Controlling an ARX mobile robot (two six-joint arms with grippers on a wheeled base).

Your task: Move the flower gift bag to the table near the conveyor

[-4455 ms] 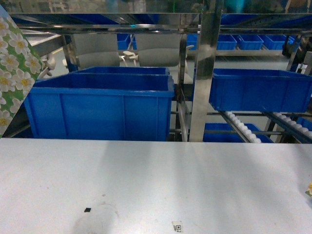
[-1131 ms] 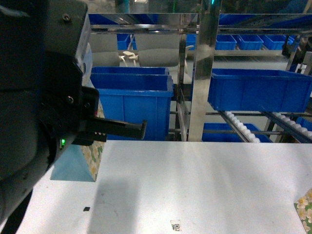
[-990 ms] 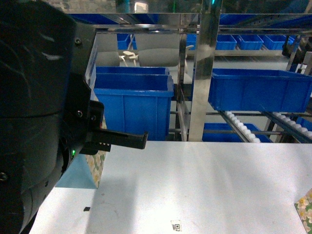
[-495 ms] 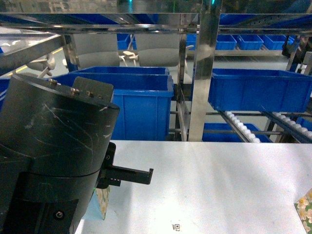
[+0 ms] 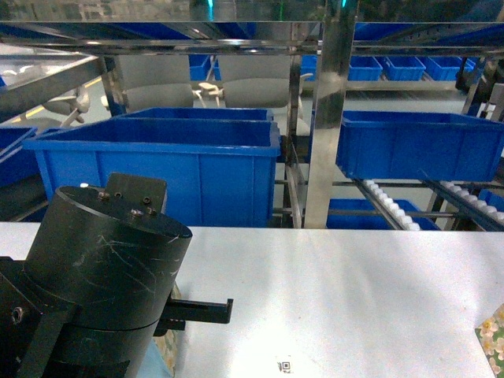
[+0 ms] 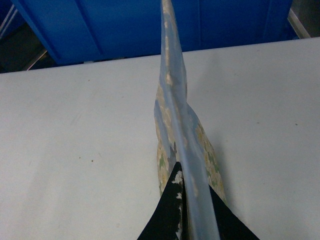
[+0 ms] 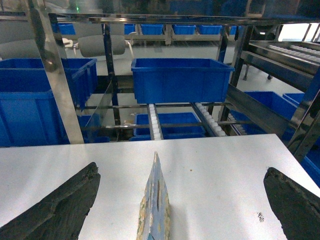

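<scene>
In the left wrist view the flower gift bag (image 6: 172,107) is seen edge-on, pale aqua with flowered faces. My left gripper (image 6: 194,179) is shut on its upper edge, and its bottom reaches the table (image 6: 75,150). In the head view my left arm's black wrist (image 5: 102,283) hides nearly all of the bag, at the table's near left. The conveyor (image 5: 390,205) with white rollers runs through the steel racking behind the table. My right gripper (image 7: 182,170) is open above the table, with a second flowered bag (image 7: 155,205) standing between its wide-apart fingers.
Large blue bins (image 5: 157,169) stand just behind the table's far edge, and another blue bin (image 5: 417,146) sits on the roller track. A steel post (image 5: 327,118) rises at the middle. The second flowered bag (image 5: 494,335) shows at the right edge. A code sticker (image 5: 285,366) lies near the front.
My left arm has come in from the left with the bag and sunk lower and nearer the camera, covering the bag. My right gripper has opened and risen, and more of the second bag shows at the right edge.
</scene>
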